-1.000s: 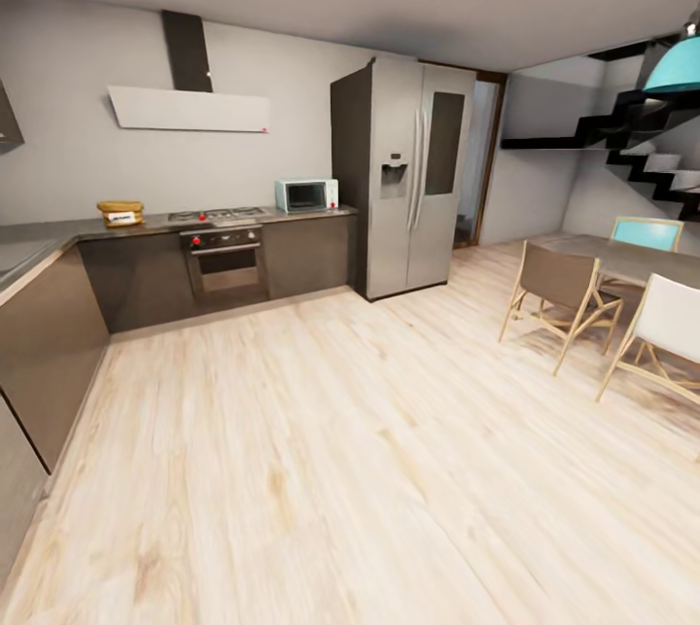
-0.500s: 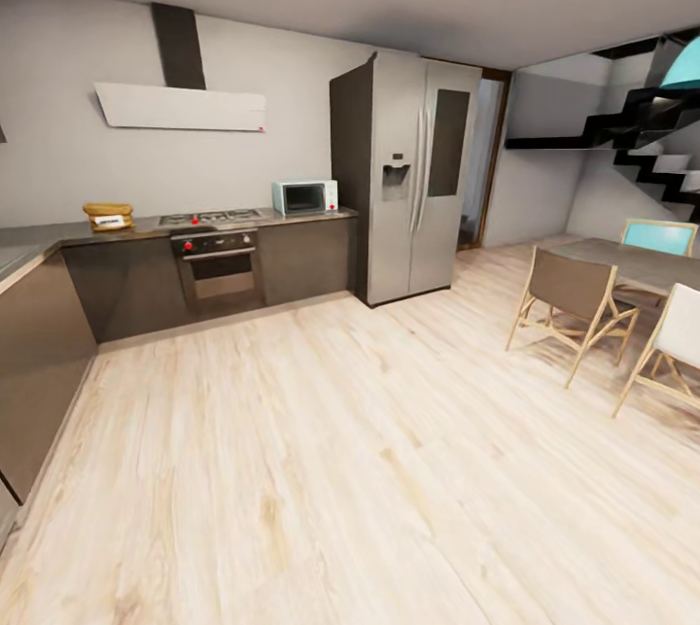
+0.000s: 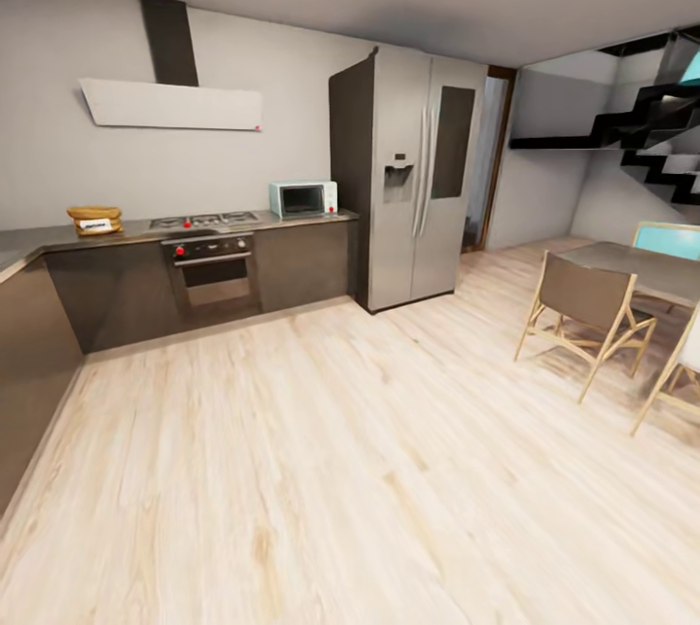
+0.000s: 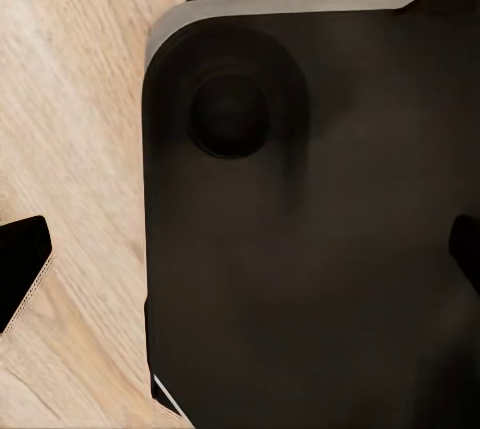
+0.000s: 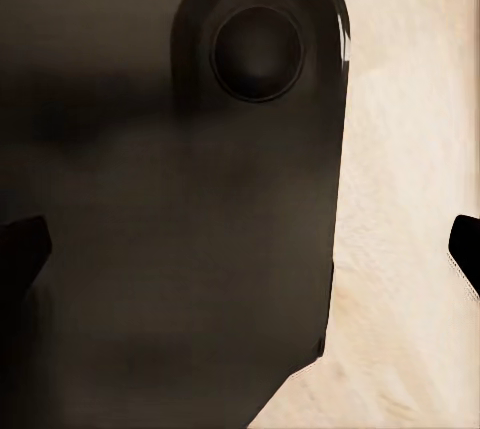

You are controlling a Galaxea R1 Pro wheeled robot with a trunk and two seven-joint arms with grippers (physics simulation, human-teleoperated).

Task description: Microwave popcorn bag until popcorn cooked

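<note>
Step in hand: approach. The robot stands out on the wood floor, well apart from the countertop. The popcorn bag sits on it, far from both grippers; the microwave stands beyond the hob. Left gripper and right gripper hang with fingertips spread, holding nothing. Next: drive within reach of the bag.

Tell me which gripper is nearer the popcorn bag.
Left, probably, and only slightly. The popcorn bag sits on the countertop across the room, toward the robot's left. The left gripper and right gripper both point down at the robot's dark base, far from it.
</note>
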